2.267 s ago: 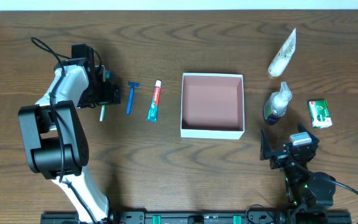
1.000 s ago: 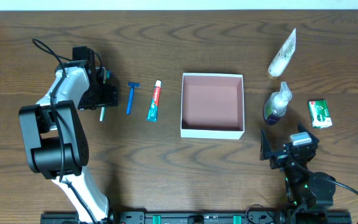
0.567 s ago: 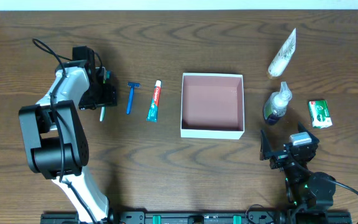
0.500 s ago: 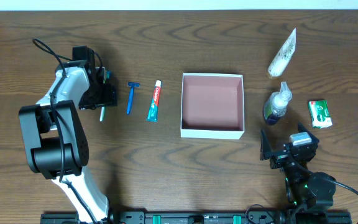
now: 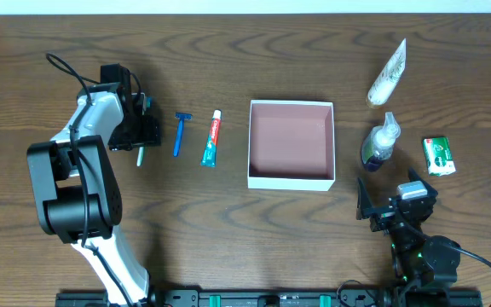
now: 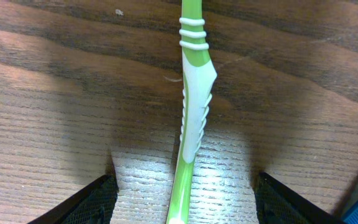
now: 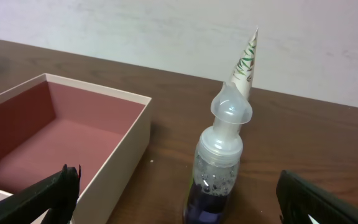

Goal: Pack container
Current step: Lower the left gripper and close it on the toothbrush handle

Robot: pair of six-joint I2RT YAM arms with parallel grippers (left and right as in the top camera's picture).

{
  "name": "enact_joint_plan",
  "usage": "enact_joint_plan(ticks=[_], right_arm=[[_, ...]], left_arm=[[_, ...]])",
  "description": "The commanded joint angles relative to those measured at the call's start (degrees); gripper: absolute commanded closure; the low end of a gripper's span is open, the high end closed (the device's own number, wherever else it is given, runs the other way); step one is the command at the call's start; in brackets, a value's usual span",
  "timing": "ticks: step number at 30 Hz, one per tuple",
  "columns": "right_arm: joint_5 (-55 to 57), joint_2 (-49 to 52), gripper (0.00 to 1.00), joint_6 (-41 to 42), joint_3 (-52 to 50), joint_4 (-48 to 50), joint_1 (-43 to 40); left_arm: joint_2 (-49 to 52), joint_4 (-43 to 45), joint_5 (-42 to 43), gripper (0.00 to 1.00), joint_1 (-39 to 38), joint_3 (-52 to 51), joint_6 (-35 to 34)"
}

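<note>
The dark wood-grain surface carries 7 things in a loose row. At the left, a green-and-white toothbrush, a blue razor and a toothpaste tube lie side by side, apart from one another. The square white-walled container sits at the middle. Right of it a pump bottle stands upright, with a white tube standing farther back and a green packet near the bottle's right.

Overhead view even, sharp, shadows soft; left wrist view: bright glare patch on table, dark shadows flanking; right wrist view slightly soft.
</note>
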Motion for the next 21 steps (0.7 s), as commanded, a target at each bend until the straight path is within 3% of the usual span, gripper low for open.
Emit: enact_joint_plan(ticks=[1,7,11,21], right_arm=[[-0.2,-0.4,0.01,-0.5,-0.2,0.0,-0.4],[-0.2,-0.4,0.01,-0.5,-0.2,0.0,-0.4],[-0.2,-0.4,0.01,-0.5,-0.2,0.0,-0.4],[-0.2,-0.4,0.01,-0.5,-0.2,0.0,-0.4]], left_arm=[[2.1,0.5,-0.2,0.40,0.0,-0.6,0.5],[2.0,1.7,-0.2,0.80,0.0,-0.6,0.5],[2.0,2.4,-0.2,0.94,0.0,-0.1,0.5],[-3.9,2.3,-0.1,0.94,0.0,2.2,-5.5]])
